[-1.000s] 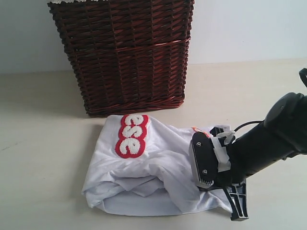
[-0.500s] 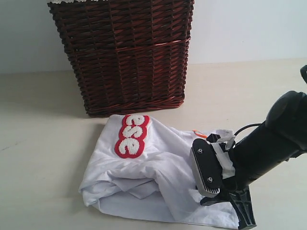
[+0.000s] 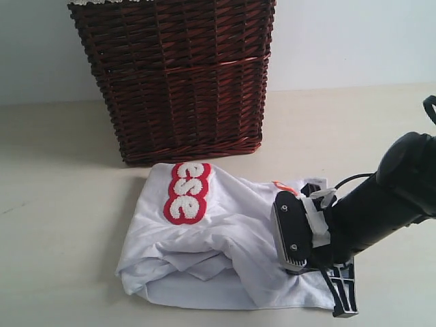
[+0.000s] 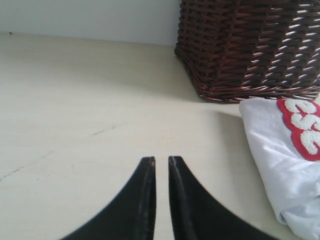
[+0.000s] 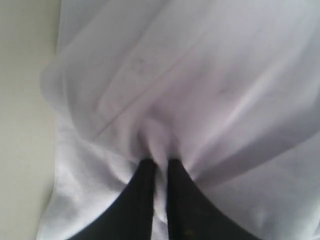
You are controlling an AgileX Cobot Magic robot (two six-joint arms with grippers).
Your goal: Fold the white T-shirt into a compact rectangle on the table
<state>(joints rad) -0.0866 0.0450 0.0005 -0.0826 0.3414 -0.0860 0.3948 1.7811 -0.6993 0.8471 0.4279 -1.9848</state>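
Observation:
The white T-shirt (image 3: 218,238) lies crumpled on the table (image 3: 61,204) in front of the basket, its red-outlined letters (image 3: 185,193) facing up and an orange tag (image 3: 281,185) showing by the right arm. My right gripper (image 3: 306,268) presses into the shirt's right side. In the right wrist view it (image 5: 160,162) is shut on a pinched fold of the white T-shirt (image 5: 200,90). My left gripper (image 4: 161,159) is slightly open with nothing in it, low over the bare table (image 4: 75,110), with the shirt (image 4: 280,150) off to one side.
A tall dark wicker basket (image 3: 177,75) stands right behind the shirt, nearly touching its far edge, and it also shows in the left wrist view as the basket (image 4: 250,45). A pale wall rises behind the table.
Half a second ago the right gripper sat nearer the front edge with the shirt's hem drawn out. It has come back up and left, now pinching the cloth. The left gripper is unmoved.

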